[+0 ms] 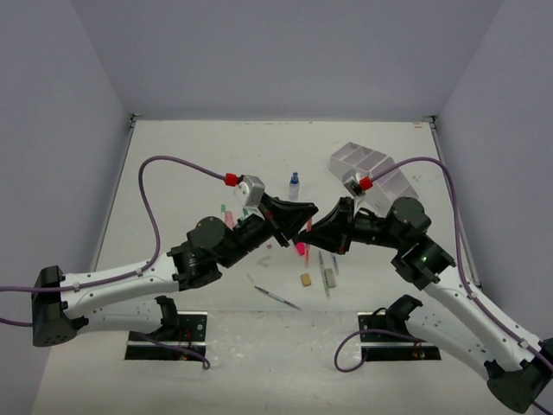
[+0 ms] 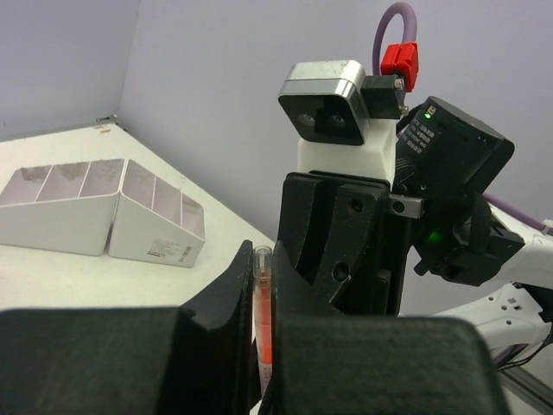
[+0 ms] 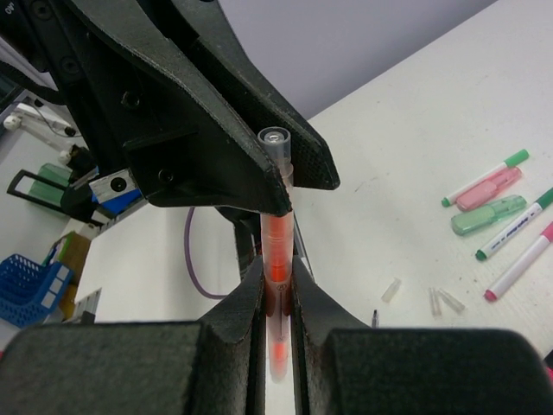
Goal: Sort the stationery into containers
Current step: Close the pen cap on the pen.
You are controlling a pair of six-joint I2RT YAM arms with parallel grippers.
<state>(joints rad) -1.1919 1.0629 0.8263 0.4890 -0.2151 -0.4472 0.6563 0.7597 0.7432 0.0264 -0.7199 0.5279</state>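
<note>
— Pale table [image 1: 190, 156] between grey walls; how do the arms stand?
— Both reach in from the near edge and meet over the middle. The left arm runs diagonally from the near left with its wrist turned to the right. The right arm bends at the elbow and points its wrist to the left. They face each other, fingertips almost touching.
— And the left gripper [image 2: 262, 259]?
— Closed down on the orange pen [image 3: 276, 238], which stands upright between its fingers, near the clear top end.
— The right gripper [image 3: 276, 272]?
— Clamped on the same pen lower down the barrel, with the jaws nearly together. The pen is off the table, held by both.
— Where's the white organizer [image 1: 371, 169]?
— Far right, lying tilted, well apart from the grippers.
— Anything else loose?
— A blue-capped bottle [image 1: 295, 184] stands on the far side of the grippers. A tan eraser [image 1: 306, 279] and a thin pen [image 1: 278, 297] lie on the near side. In the right wrist view a pink highlighter [image 3: 489, 188] and a green highlighter [image 3: 488, 214] lie side by side
</note>
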